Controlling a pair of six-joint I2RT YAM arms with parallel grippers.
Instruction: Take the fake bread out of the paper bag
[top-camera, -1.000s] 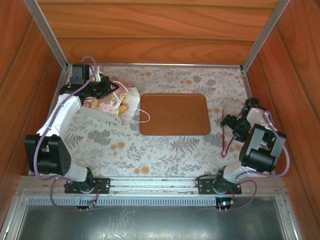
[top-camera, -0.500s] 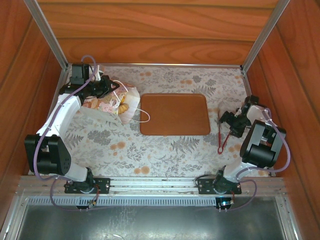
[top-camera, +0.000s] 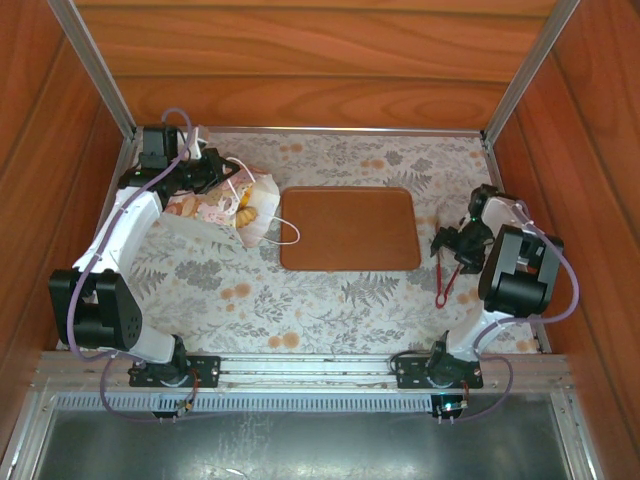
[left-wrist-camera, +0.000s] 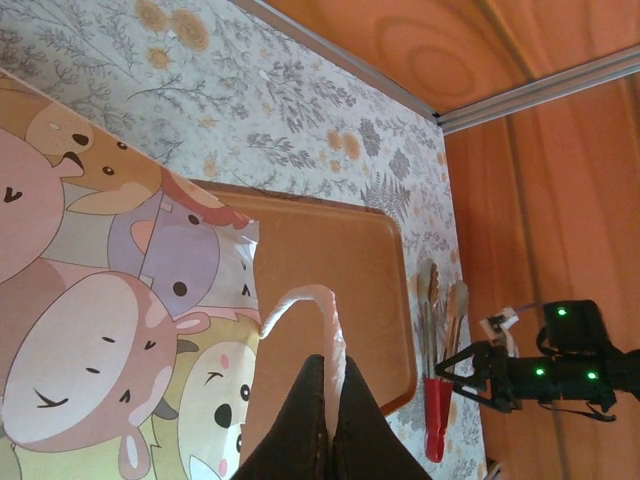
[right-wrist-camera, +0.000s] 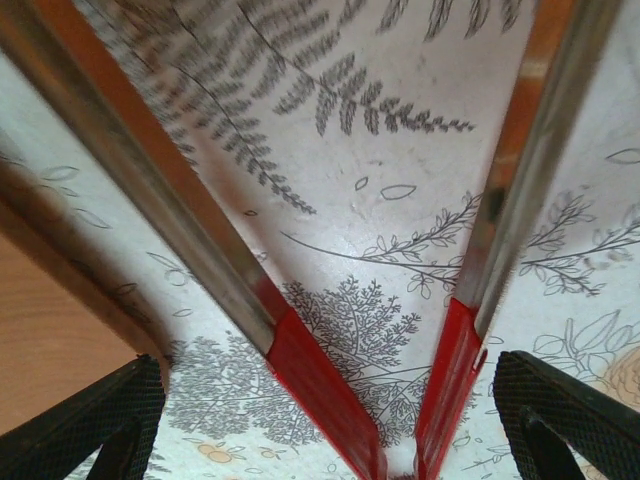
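From above: holds the paper bag (top-camera: 215, 212) on its side at the table's (top-camera: 300, 310) far-left corner with the left gripper (top-camera: 222, 178), bread (top-camera: 243, 208) showing at its mouth.

Left wrist: clamps closed fingers (left-wrist-camera: 308, 420) on 1 cord handle (left-wrist-camera: 305, 298); risks tearing it loose.

Right wrist: straddles the tongs (right-wrist-camera: 320, 385) with the right gripper (right-wrist-camera: 330, 415) wide open; risks slipping off the 2 slick arms.
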